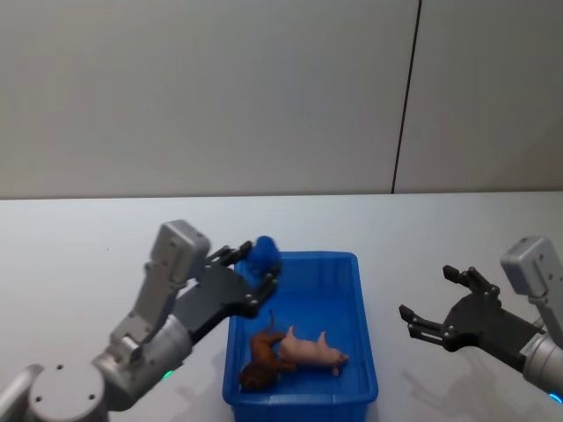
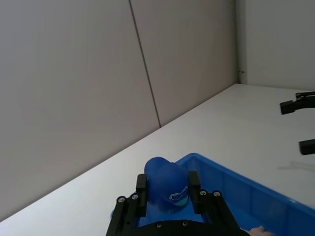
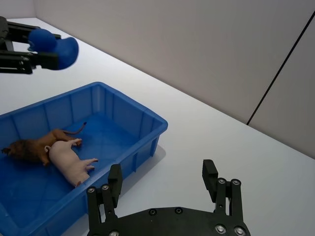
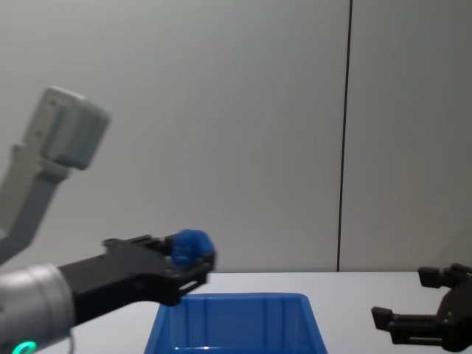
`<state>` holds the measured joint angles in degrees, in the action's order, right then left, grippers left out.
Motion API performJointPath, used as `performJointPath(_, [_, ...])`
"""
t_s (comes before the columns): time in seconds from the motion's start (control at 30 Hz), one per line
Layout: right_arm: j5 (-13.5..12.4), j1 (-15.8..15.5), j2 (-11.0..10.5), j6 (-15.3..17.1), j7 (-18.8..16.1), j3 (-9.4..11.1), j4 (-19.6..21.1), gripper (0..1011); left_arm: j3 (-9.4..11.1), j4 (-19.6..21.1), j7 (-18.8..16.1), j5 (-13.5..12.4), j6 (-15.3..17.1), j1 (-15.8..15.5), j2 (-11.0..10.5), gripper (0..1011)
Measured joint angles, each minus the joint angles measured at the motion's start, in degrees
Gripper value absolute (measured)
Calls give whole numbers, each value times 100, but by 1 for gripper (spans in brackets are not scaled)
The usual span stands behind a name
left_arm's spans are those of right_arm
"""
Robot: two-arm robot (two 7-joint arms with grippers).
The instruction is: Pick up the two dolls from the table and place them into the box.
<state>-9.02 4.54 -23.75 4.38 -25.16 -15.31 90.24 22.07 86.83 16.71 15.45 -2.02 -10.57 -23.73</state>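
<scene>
Two toys lie in the lower middle of the head view, inside the bright blue rectangular plastic box: a smooth reddish-brown lion figure and, touching it, a smooth pink pig-like figure. At the box's upper left corner the left gripper holds the rounded bright blue doll pinched between its fingers, above the rim. At right, the right gripper hovers over the white-grey table, fingers spread wide and empty.

Left wrist view, bottom centre: the blue doll sits clamped between two black fingers, with the box rim just beside.

Right wrist view: the brown animal and pink figure lie at left in the box.

Chest view: the left gripper carries the blue doll above the box.
</scene>
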Motion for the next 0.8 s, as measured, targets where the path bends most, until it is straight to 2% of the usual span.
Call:
performJointPath(0.1, [0, 0, 0, 0, 0, 0, 0, 1001, 54, -73, 93, -70, 23, -85, 102, 557])
performJointPath(0.3, [0, 0, 0, 0, 0, 0, 0, 1001, 161, -241, 273, -204, 28, -274, 329, 780])
performJointPath(0.57, [0, 0, 0, 0, 0, 0, 0, 1001, 177, -231, 246, -285, -43, -319, 382, 996])
performJointPath(0.8, [0, 0, 0, 0, 0, 0, 0, 1001, 163, -170, 173, -319, -96, -316, 377, 1001])
